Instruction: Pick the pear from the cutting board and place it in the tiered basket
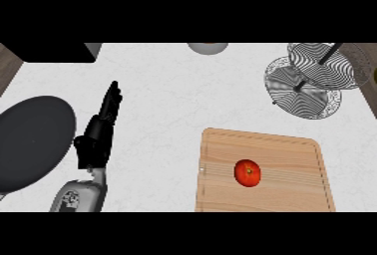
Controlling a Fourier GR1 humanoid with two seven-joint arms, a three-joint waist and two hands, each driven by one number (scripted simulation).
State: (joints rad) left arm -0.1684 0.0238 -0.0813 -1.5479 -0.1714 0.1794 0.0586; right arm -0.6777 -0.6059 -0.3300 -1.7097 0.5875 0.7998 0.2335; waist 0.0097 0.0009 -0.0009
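A round red-orange fruit (248,173) lies near the middle of the wooden cutting board (294,149) at the lower right of the white counter. It looks more like a tomato than a pear. The wire tiered basket (313,79) stands at the far right, its two round tiers showing nothing inside. My left hand (99,132) is at the left, fingers straight and pointing away, holding nothing, well apart from the board. My right hand does not show.
A large dark round pan (29,142) lies at the left edge beside my left forearm. A black block (55,52) sits at the far left corner. A grey round object (208,47) is at the far edge.
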